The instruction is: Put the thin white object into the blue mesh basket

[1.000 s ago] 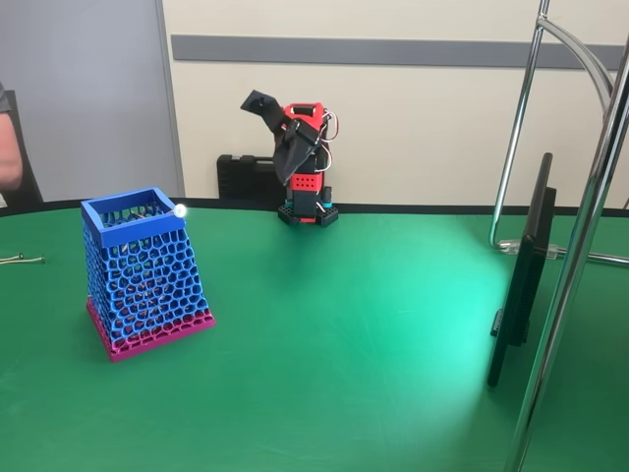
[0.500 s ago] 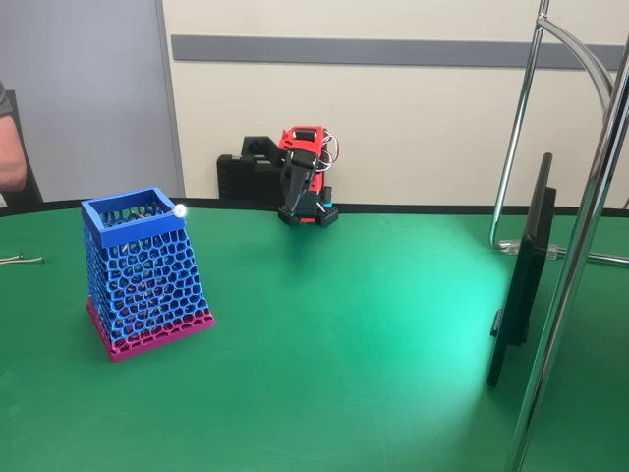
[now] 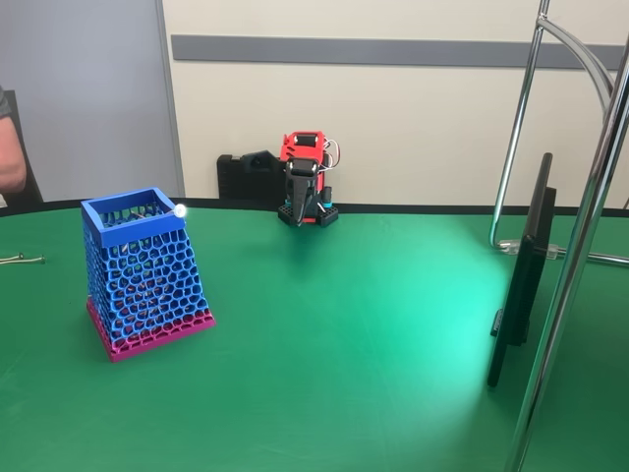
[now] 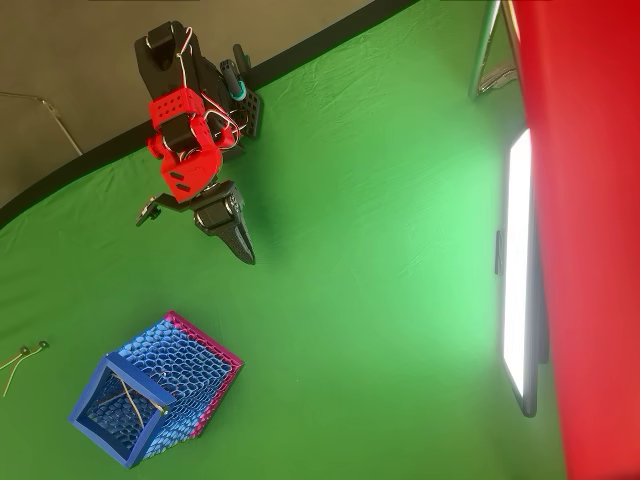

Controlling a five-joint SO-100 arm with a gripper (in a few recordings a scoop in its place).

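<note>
The blue mesh basket stands tilted on its pink base at the left of the green table, and its rim opens toward the overhead camera. The thin white object lies inside the basket across the opening, one bright end resting on the rim corner. The red and black arm is folded at the table's far edge. Its gripper points down at the table with the fingers together and nothing held, well apart from the basket.
Thin greyish wire pieces lie at the table's left edge. A dark screen and chrome stand poles occupy the right side. A black case sits behind the arm. A person's arm shows at the left edge.
The arm has folded down: the gripper was higher a second ago, and now hangs low in front of the base. The basket and its contents have not moved.
</note>
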